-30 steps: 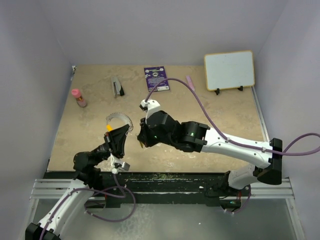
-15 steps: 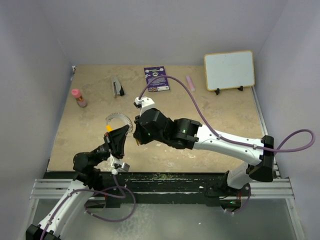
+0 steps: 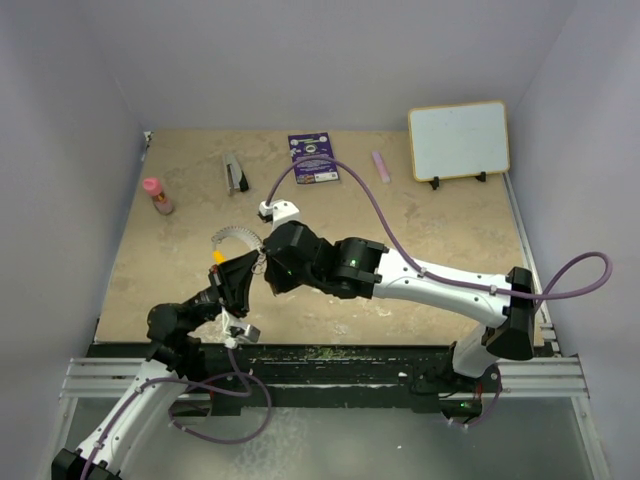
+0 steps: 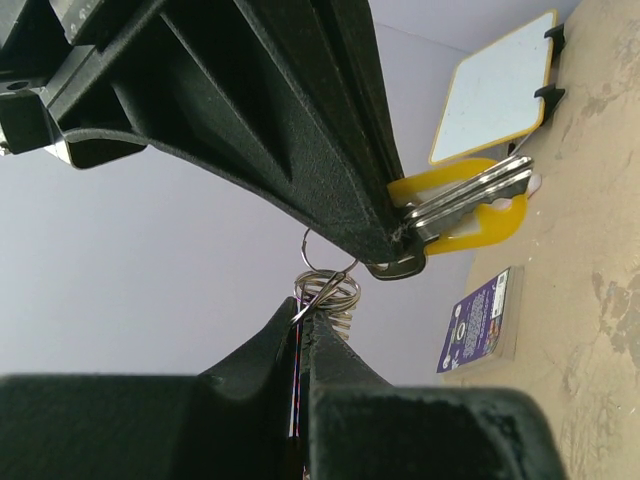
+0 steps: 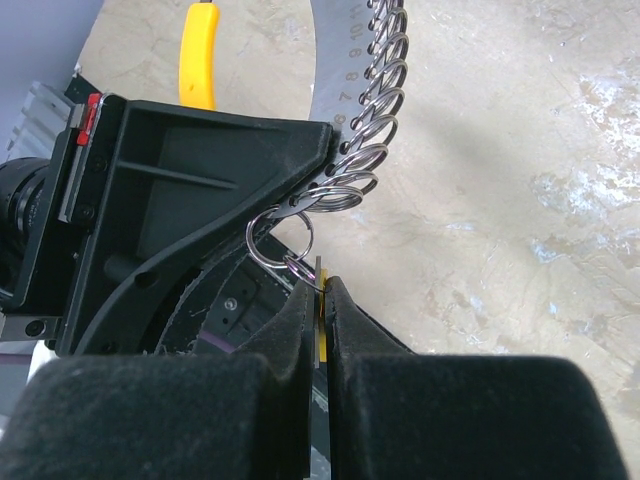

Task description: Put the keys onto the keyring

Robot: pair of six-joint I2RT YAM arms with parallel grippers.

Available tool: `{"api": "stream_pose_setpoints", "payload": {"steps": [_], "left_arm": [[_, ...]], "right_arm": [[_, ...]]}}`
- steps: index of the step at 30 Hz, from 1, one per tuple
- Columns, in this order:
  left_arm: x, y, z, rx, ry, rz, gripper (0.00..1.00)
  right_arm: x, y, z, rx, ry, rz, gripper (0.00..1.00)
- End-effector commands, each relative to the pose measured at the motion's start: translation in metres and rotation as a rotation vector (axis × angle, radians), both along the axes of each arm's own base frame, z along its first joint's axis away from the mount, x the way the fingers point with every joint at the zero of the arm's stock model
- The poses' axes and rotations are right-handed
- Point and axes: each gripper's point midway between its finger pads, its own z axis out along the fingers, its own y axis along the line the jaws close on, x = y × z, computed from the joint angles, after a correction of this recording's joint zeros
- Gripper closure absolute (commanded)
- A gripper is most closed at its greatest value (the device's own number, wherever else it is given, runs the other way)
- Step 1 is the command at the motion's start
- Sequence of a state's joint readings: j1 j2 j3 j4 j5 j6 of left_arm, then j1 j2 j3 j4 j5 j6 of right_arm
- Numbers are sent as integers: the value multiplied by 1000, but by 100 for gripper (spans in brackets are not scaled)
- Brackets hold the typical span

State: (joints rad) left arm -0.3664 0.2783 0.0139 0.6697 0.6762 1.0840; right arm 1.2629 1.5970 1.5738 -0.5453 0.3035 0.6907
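The keyring (image 3: 238, 236) is a silvery arc lined with small wire rings, raised over the table's left half with a yellow piece (image 3: 218, 256) at one end. My left gripper (image 3: 250, 265) is shut on its lower rings (image 4: 328, 290); the jaws (image 4: 305, 310) are pressed together. Tip to tip with it, my right gripper (image 3: 272, 272) is shut on the keys. The keys (image 4: 470, 205) are silvery blades with a yellow head, and only an edge (image 5: 321, 320) shows between the right pads (image 5: 320, 290). A small split ring (image 5: 280, 240) joins the keys' tip to the keyring's coil (image 5: 370, 90).
Along the back of the table lie a pink bottle (image 3: 155, 195), a grey-and-black oblong tool (image 3: 235, 173), a purple card (image 3: 313, 157), a small pink piece (image 3: 381, 165) and a propped whiteboard (image 3: 459, 140). The table's dark near edge (image 3: 330, 348) runs just below both grippers.
My right arm has swung left, bringing its gripper and the keys up against the left gripper's tip. The left arm and keyring have stayed put.
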Motion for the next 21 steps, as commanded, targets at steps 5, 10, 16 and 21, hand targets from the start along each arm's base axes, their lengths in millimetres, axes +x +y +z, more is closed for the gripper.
{"api": "stream_pose_setpoints", "payload": {"steps": [5, 10, 16, 21], "left_arm": [[-6, 3, 17, -14, -74, 7, 97], [-7, 3, 18, -12, -78, 4, 97], [-6, 2, 17, -3, -79, 3, 97], [-6, 2, 18, -3, -83, 6, 97]], "right_arm": [[7, 2, 24, 36, -32, -47, 100], [10, -2, 24, 29, -41, -68, 100], [9, 1, 21, 15, -32, -63, 100], [7, 5, 19, 9, -29, -56, 100]]}}
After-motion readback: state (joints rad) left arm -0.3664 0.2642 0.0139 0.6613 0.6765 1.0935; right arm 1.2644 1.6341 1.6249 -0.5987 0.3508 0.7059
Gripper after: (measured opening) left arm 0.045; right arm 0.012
